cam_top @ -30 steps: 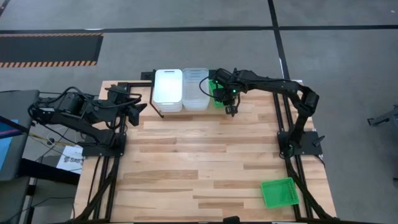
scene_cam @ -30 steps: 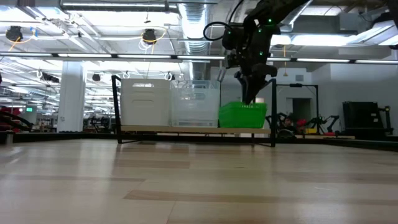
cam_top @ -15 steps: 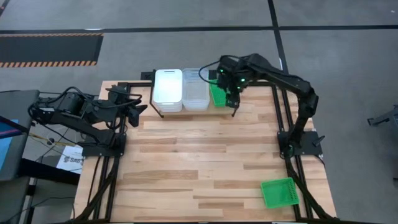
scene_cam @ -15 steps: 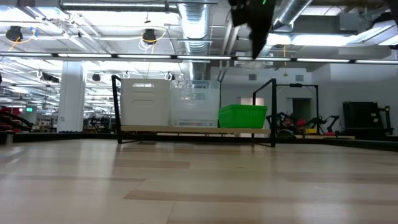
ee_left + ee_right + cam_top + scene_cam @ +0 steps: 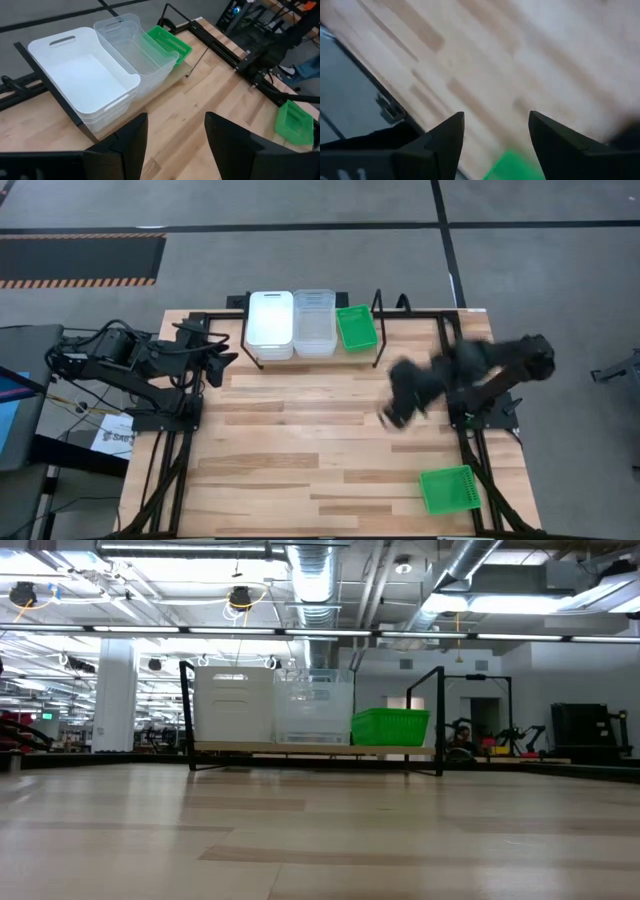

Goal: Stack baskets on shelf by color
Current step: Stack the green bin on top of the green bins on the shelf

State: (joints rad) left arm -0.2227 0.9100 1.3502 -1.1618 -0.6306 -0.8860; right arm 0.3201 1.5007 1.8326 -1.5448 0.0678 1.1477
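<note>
Overhead, the wooden tabletop (image 5: 320, 450) fills the middle of the scene, and clock directions here are read on that overhead view with twelve at the far edge. At about twelve o'clock stands the shelf (image 5: 372, 320), its black legs framing a light board; the low view shows it as a low rack (image 5: 310, 748) carrying three lots of baskets in a row. The white baskets (image 5: 270, 326) sit at the shelf's nine o'clock end, nested in a stack as the left wrist view shows (image 5: 85, 82). Touching them on the three o'clock side are the clear baskets (image 5: 314, 323), also nested (image 5: 135, 50). Just beside those, at the shelf's three o'clock end, sits a single green basket (image 5: 356, 328), lower than its neighbours in the low view (image 5: 390, 727). A second green basket (image 5: 449, 489) lies alone on the table at about five o'clock, well apart from the shelf.

The right arm stretches across the table's three o'clock side, and the right gripper (image 5: 397, 408) hangs over bare wood near the centre, blurred by motion; its fingers (image 5: 440, 145) stand spread apart with nothing between them. The left arm waits at nine o'clock, with the left gripper (image 5: 213, 358) pointing toward the shelf, its fingers (image 5: 225, 137) parted and empty.
</note>
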